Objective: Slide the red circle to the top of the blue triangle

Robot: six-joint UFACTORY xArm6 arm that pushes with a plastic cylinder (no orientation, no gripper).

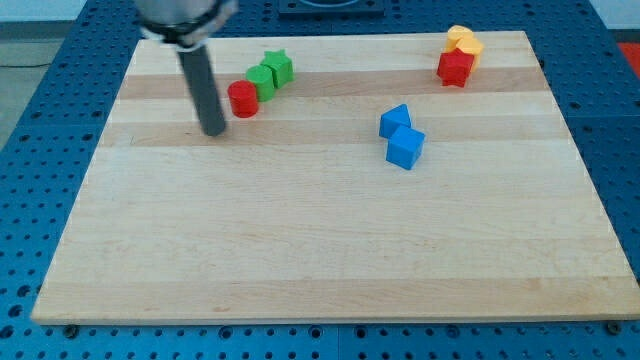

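Note:
The red circle sits in the upper left part of the wooden board, touching a green block at its upper right. Two blue blocks lie right of centre: one above, the other just below it and touching; which is the triangle I cannot tell. My tip rests on the board just left of and slightly below the red circle, a small gap apart.
A second green block touches the first at the view's top. A red block with two yellow blocks behind it sits at the top right corner. Blue perforated table surrounds the board.

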